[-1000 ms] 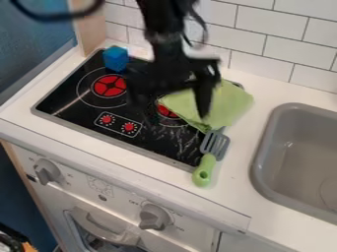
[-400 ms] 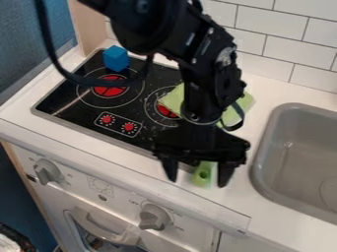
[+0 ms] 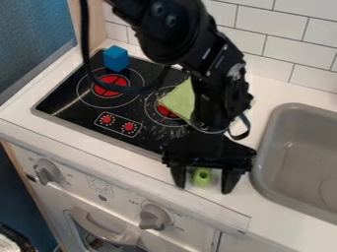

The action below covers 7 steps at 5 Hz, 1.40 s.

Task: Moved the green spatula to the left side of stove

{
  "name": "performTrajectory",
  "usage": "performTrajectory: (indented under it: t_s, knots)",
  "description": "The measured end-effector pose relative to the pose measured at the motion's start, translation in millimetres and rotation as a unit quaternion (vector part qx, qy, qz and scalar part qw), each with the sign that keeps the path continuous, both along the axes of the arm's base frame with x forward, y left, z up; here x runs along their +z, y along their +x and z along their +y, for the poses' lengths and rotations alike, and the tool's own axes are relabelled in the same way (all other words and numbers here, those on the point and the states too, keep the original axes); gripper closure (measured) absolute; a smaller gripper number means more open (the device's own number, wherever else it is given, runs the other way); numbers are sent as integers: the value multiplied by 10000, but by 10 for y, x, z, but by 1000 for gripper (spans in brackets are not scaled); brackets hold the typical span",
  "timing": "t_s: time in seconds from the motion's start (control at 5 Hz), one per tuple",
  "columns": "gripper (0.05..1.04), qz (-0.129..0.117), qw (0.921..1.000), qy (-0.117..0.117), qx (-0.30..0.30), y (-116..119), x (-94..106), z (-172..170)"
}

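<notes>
My gripper [image 3: 203, 188] is low over the counter's front part, right of the stove's front corner. It stands open, one finger on each side of the green spatula's handle end [image 3: 202, 177]. The rest of the spatula is hidden under the gripper and arm. The black stove [image 3: 66, 101] has two red burners and a small panel with two red knobs; its left side holds a blue block [image 3: 116, 58] toward the back.
A green cloth [image 3: 179, 100] lies on the stove's right part, partly behind the arm. The grey sink [image 3: 262, 142] is close to the gripper's right. A tiled wall [image 3: 263, 44] stands behind the counter.
The gripper has come forward from above the cloth to the spatula's handle, moving slightly further forward and right since the later earlier frame. Spatula, cloth and block have not visibly moved.
</notes>
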<state>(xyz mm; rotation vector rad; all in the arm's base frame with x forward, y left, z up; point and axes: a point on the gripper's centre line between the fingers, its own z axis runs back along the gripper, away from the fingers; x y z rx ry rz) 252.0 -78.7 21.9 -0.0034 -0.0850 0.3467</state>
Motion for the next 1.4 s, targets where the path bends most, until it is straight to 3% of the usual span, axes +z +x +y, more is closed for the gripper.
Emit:
performTrajectory:
  t_s: [0.4,0.6,1.0,1.2,1.4]
  knots:
    - [640,25,9999,-140,91,23,6,-32]
    - [648,138,9997,-180,-29,-25,36,-43]
    - [649,-283,9969,-710,186,-4,634,40]
    - [648,-368,9917,-829,909,170,862,307]
    - [648,-636,9741,-746,2038,529,1057,789]
